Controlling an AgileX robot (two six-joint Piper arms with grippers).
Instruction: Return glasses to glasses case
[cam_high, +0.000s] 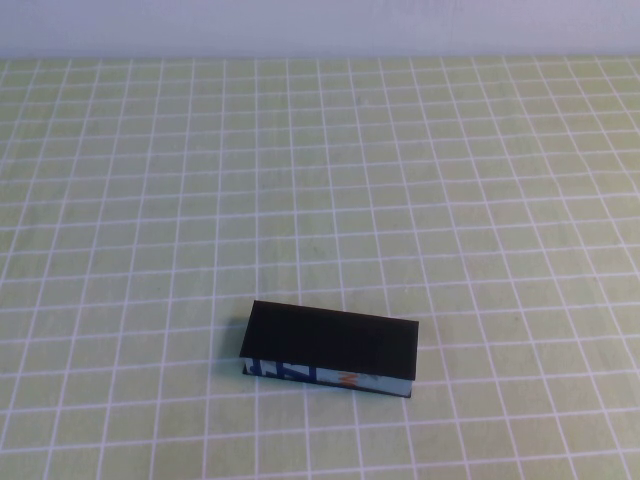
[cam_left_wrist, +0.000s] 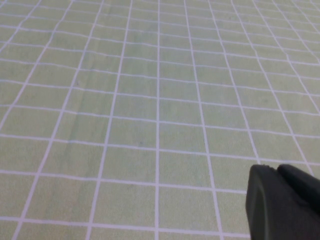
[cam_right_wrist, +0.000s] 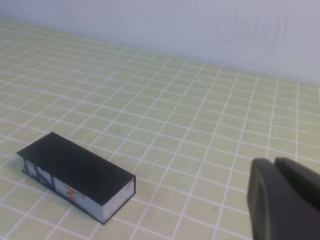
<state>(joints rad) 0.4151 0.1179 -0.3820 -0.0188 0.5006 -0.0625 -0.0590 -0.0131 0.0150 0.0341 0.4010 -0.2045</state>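
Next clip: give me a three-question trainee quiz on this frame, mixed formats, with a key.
1. True or false: the lid of the glasses case is shut.
2. Multiple choice: in the high view, the glasses are A) beside the case, B) on top of the case, C) not visible.
3. Short answer: which wrist view shows the case?

Key:
1. True; the flap lies flat over the box.
2. C; only the case shows on the checked table cloth.
3. The right wrist view; the right gripper hangs apart from the case. The left gripper sees only cloth.
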